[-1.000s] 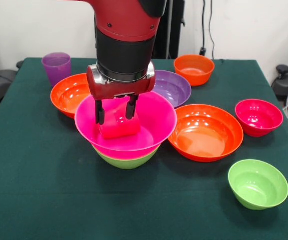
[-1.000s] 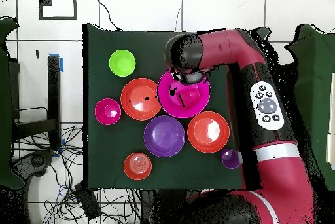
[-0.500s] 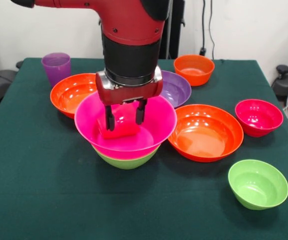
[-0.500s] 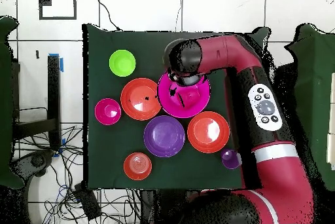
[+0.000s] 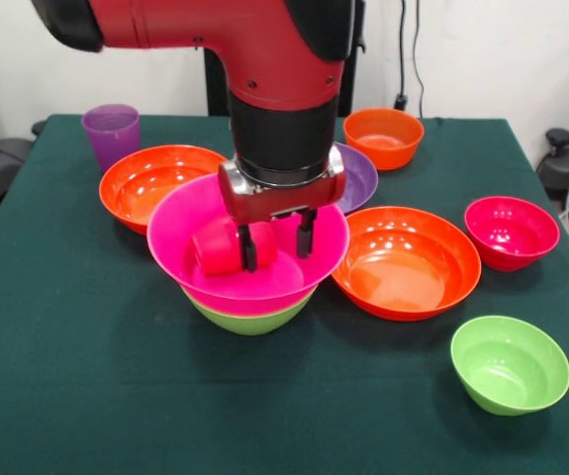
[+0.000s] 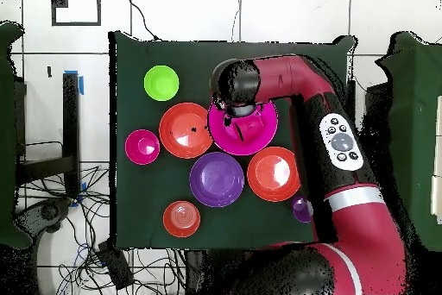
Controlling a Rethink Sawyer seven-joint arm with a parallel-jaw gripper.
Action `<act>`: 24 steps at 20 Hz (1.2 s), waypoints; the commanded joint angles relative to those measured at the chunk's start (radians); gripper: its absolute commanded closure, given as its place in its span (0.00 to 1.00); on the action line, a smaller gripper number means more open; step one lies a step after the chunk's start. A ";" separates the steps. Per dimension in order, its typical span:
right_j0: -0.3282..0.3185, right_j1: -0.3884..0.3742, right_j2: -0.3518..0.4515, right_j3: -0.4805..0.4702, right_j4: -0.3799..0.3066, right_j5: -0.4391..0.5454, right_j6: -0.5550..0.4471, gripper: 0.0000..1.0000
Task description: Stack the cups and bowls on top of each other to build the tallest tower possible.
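Nearest me, a lime green bowl (image 5: 510, 362) sits alone, untouched. Behind it stands the tower (image 5: 249, 259): a hot pink bowl nested on a lime one. The red-pink cup (image 5: 218, 246) now lies tipped on its side in it, where a second ago it already lay between the fingers. The gripper (image 5: 276, 245) has slid sideways, jaws apart and empty, I think. That topple adds little height. The purple cup (image 5: 111, 132) waits at the back.

Arm reaches down, pincer (image 5: 277, 240) open (fingers apart, vertical).
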 commanded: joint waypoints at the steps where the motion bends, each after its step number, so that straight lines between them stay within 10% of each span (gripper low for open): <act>1: 0.071 0.049 -0.088 0.099 0.031 -0.051 0.196 0.00; 24: 0.216 -0.026 -0.299 0.097 -0.029 0.056 0.148 0.00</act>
